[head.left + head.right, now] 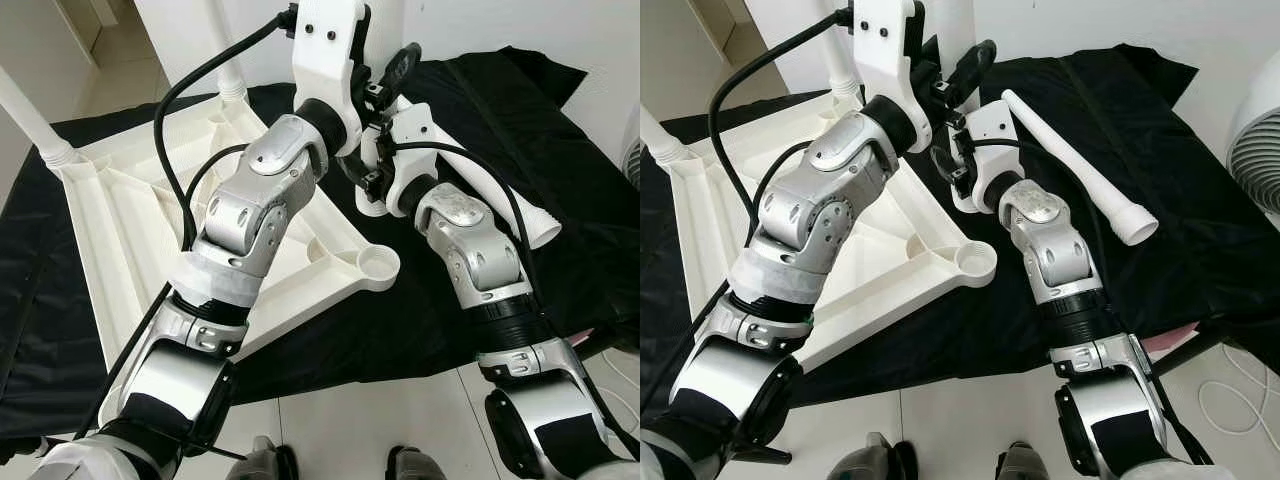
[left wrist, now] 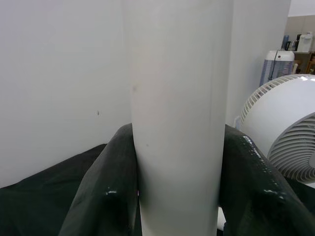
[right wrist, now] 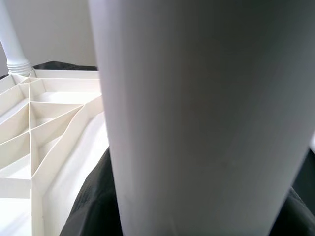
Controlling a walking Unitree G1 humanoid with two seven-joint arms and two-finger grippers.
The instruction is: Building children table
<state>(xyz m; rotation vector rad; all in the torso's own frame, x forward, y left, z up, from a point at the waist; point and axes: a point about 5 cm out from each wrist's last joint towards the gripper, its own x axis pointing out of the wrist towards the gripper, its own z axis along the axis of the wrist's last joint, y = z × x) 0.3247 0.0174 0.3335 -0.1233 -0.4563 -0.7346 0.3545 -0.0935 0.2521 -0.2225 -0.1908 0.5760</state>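
left eye view showed the upside-down white tabletop (image 1: 120, 215) lying on a black cloth (image 1: 560, 180) spread over a table, its ribbed underside facing up. two legs already stood in its far corners, one at the far left (image 1: 30, 120) and one further back (image 1: 232, 75), while the near corner socket (image 1: 378, 264) sat open. a third leg (image 2: 179, 118) was held upright behind the arms, off the tabletop and beyond its right edge, and both grippers were on it. left wrist view had the left gripper (image 2: 179, 196) with its black fingers (image 2: 106, 187) pressed against either side of that white tube, so it was clamped on the leg. right wrist view had the right gripper (image 3: 197, 216) hard up against the same tube with dark fingers (image 3: 91, 206) at its flank; it looked clamped too, lower down the leg. a spare leg (image 1: 1080, 170) lay loose on the cloth just beside the right forearm, flared end toward the robot.

the step in hand looked like passing this leg from one gripper to the other. to do it well the tube should have been kept plumb, with one gripper steadying while the other took hold or let go. a white fan (image 1: 1255, 140) stood off to the right, clear of the work.
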